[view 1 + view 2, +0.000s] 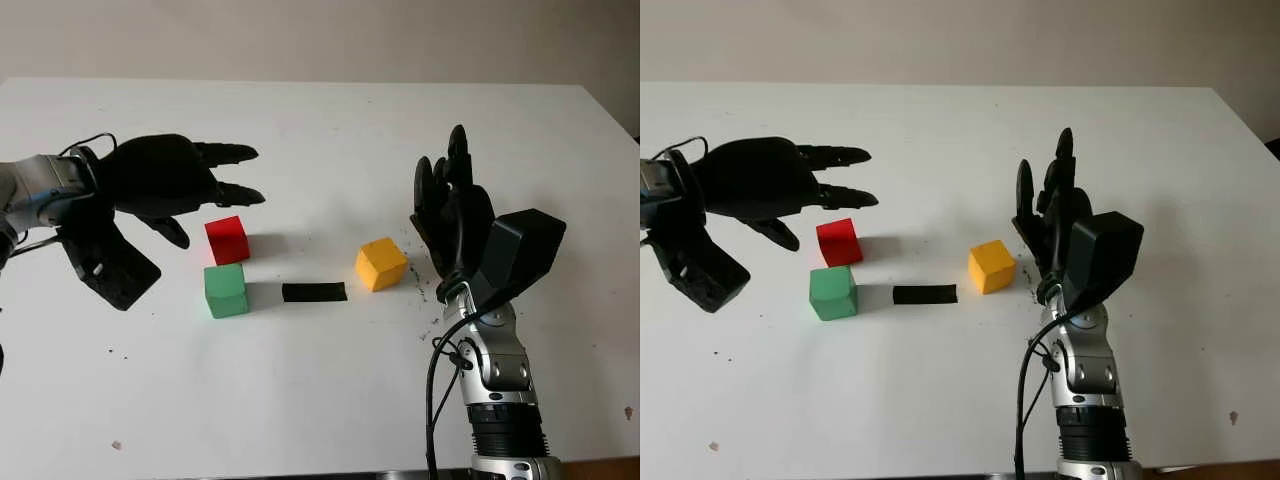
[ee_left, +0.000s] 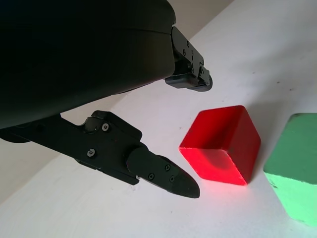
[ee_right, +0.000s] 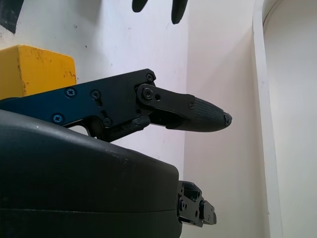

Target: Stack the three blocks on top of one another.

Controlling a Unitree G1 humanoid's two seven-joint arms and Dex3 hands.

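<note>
The left robot hand (image 1: 175, 185) is hovering over the white counter (image 1: 330, 140), at the far left. It is holding nothing, and its fingers (image 1: 232, 153) are reaching out straight toward the middle of the counter. They are sitting just above and behind the red block (image 1: 227, 239), not touching it. In the left wrist view, the thumb tip (image 2: 168, 177) is hanging just beside the red block (image 2: 223, 144), with a small gap of counter between them.

The red block is sitting flat on the counter. The green block (image 1: 226, 290) is sitting just in front of it, very near, on the side closer to the robot. A black strip (image 1: 314, 292) is lying flat on the counter just to the right of the green block.

The yellow block (image 1: 381, 264) is sitting further right, well apart from the other two blocks. No block is sitting on top of another one.

The right robot hand (image 1: 452, 210) is standing upright just to the right of the yellow block. It is holding nothing, and its fingers are pointing up and away from the robot. In the right wrist view, the yellow block (image 3: 34, 69) is peeking out behind the robot hand's black frame.
</note>
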